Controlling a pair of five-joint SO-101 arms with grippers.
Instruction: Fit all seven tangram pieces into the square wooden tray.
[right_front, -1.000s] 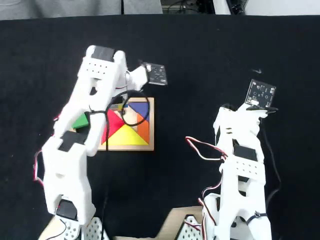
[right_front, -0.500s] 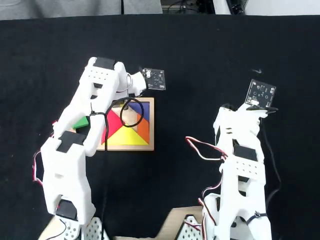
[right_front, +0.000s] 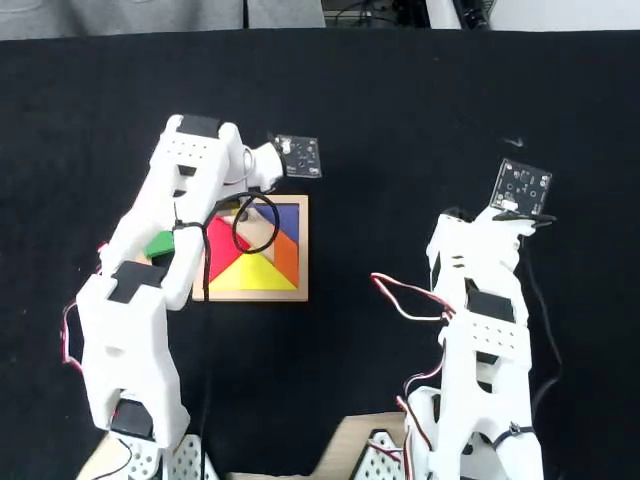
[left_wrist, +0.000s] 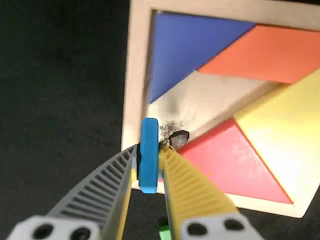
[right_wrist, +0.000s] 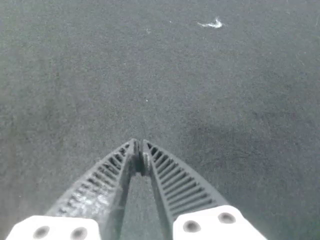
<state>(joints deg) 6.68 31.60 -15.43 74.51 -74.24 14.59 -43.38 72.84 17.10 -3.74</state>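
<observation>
The square wooden tray (right_front: 300, 250) (left_wrist: 136, 80) lies left of the table's middle, holding a dark blue triangle (left_wrist: 185, 47), an orange piece (left_wrist: 265, 50), a yellow triangle (right_front: 250, 272) (left_wrist: 285, 145) and a red triangle (left_wrist: 225, 165). A bare patch of tray floor (left_wrist: 200, 100) shows between them. My left gripper (left_wrist: 149, 150) is shut on a light blue piece (left_wrist: 149, 155), held on edge just above the tray's rim by that bare patch. A green piece (right_front: 160, 243) lies beside the tray, partly under the left arm (right_front: 170, 230). My right gripper (right_wrist: 139, 152) is shut, with nothing in it, over bare cloth.
Black cloth (right_front: 400, 130) covers the table. The right arm (right_front: 485, 330) stands folded at the right, well away from the tray. A black cable loop (right_front: 255, 222) from the left arm hangs over the tray. Pale board corners (right_front: 345, 450) show at the near edge.
The left arm has shifted slightly away from the front, carrying the light blue piece over the tray's far corner. The right arm has not moved.
</observation>
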